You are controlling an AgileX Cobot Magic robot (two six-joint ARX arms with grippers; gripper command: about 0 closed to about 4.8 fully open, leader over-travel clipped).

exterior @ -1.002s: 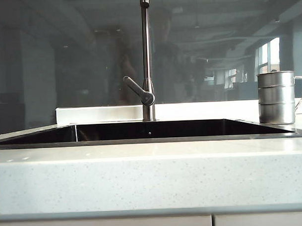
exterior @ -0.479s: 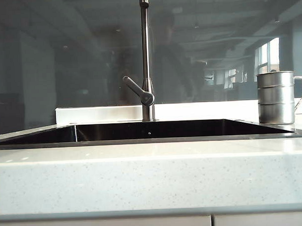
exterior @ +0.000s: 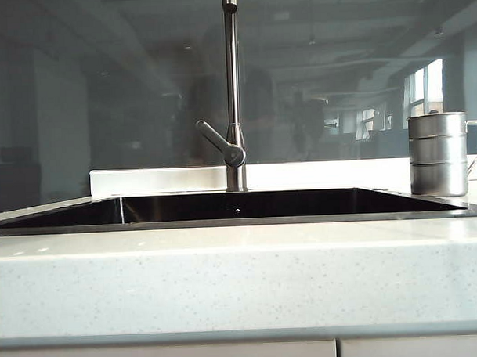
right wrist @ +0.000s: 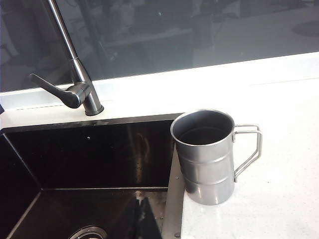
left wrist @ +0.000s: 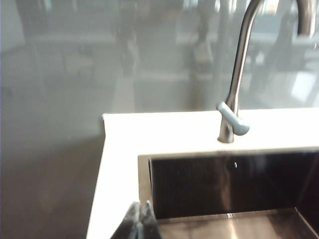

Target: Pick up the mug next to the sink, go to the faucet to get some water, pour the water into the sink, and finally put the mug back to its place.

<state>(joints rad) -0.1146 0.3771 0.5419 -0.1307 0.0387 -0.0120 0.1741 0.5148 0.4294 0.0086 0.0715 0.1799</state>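
Standing ridged steel mug (right wrist: 204,157) beside glossy black sink (right wrist: 89,164), left hand (left wrist: 138,221), seemingly right hand (right wrist: 144,219), pressed together.

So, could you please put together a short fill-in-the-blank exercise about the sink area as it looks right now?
1. The mug stands upright on the countertop, just off the ____ end of the sink in the exterior view.
2. The mug's handle points ____ from the sink.
3. The faucet rises behind the sink, and its lever sticks out to the ____ in the exterior view.
4. The left gripper and right gripper both hold ____.

Missing words: right; away; left; nothing
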